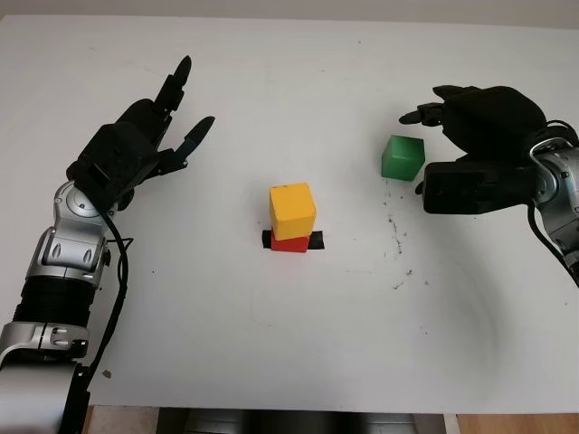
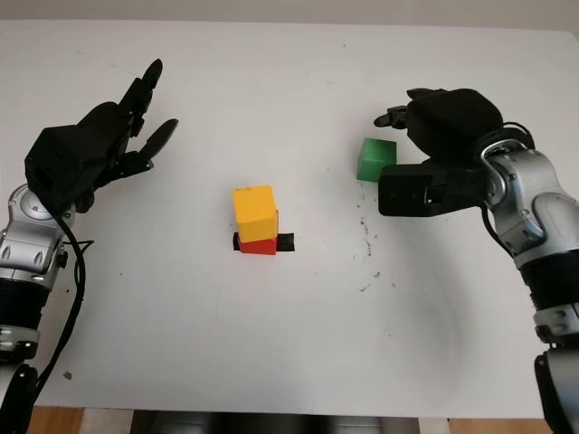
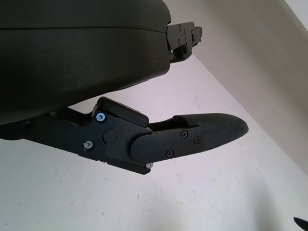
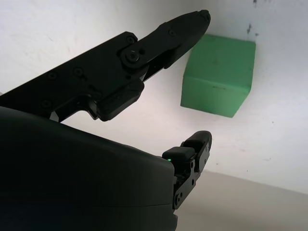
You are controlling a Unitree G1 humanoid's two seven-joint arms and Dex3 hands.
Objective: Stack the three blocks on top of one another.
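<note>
A yellow block (image 1: pixel 292 210) sits on top of a red block (image 1: pixel 289 242) at the middle of the white table (image 1: pixel 271 344), over a strip of black tape (image 1: pixel 315 240). A green block (image 1: pixel 403 157) lies alone to the right, also seen as the green block (image 4: pixel 219 74) in the right wrist view. My right hand (image 1: pixel 434 136) hovers just right of the green block, open, not touching it. My left hand (image 1: pixel 176 113) is open above the table at the far left, well away from the stack.
Small dark specks (image 1: pixel 395 237) mark the table below and right of the green block. The table's front edge (image 1: pixel 271 411) runs along the bottom of the head views.
</note>
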